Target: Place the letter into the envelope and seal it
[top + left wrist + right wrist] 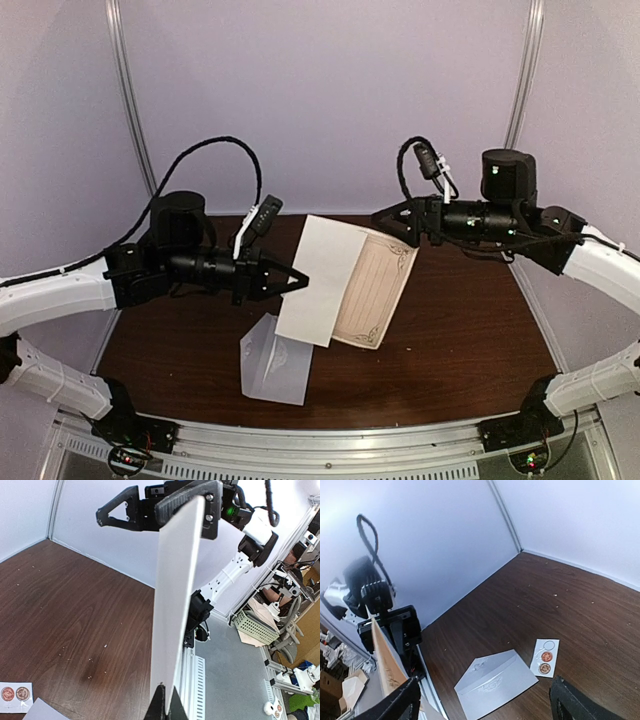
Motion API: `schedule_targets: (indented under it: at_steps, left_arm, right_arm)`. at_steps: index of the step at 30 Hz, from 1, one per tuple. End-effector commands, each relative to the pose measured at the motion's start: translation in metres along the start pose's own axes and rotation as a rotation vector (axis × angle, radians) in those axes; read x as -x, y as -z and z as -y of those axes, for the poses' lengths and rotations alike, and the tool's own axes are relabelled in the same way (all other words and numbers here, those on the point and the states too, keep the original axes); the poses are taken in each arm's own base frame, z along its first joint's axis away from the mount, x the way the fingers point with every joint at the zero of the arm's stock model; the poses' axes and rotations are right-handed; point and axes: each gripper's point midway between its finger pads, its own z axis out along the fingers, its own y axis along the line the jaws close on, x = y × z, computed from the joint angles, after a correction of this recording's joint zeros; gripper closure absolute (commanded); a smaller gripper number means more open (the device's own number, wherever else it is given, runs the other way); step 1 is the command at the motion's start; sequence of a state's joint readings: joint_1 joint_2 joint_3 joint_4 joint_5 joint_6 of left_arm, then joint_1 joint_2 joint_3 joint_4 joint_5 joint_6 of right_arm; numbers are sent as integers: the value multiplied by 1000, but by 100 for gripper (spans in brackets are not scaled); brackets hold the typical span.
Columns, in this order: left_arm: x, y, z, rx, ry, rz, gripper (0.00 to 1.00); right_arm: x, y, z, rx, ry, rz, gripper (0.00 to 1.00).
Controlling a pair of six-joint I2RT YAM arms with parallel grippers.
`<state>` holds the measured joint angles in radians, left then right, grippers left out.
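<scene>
The letter (345, 282), a folded sheet that is white outside and tan with ruled lines inside, hangs in the air above the table. My left gripper (300, 281) is shut on its left edge. In the left wrist view the letter (177, 590) rises edge-on from my pinched fingertips (161, 705). My right gripper (390, 228) stands open at the letter's upper right corner, not gripping it. The pale envelope (272, 362) lies flat on the table below, with its flap open in the right wrist view (495, 682). The right gripper (485, 686) hangs wide open high above it.
A small white strip with two round stickers (545, 657) lies beside the envelope, and shows again in the left wrist view (15, 695). The dark wooden table (460, 330) ends in a metal rail (330, 445) at the near edge. White walls close the back and sides.
</scene>
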<state>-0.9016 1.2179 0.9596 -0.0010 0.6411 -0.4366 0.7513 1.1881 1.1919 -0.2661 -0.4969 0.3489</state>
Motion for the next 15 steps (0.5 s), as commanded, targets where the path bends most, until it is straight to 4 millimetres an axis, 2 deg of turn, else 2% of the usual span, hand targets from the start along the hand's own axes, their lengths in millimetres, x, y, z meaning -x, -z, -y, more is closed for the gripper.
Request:
schedule_targets:
  at_steps: [1, 5, 8, 12, 15]
  left_arm:
    - [19, 11, -4, 52, -11, 96, 100]
    - [30, 19, -1, 67, -22, 145, 100]
    - [44, 27, 2, 87, -35, 204, 100]
    - [61, 35, 5, 103, -38, 275, 100]
    - [66, 37, 8, 92, -35, 297, 100]
  right_arm:
    - [41, 38, 29, -123, -93, 231, 7]
    - [40, 59, 67, -243, -177, 288, 3]
    - [23, 57, 82, -284, -203, 250, 2]
    - [-12, 43, 86, -248, -221, 152, 3]
    - [-28, 36, 75, -165, -225, 116, 2]
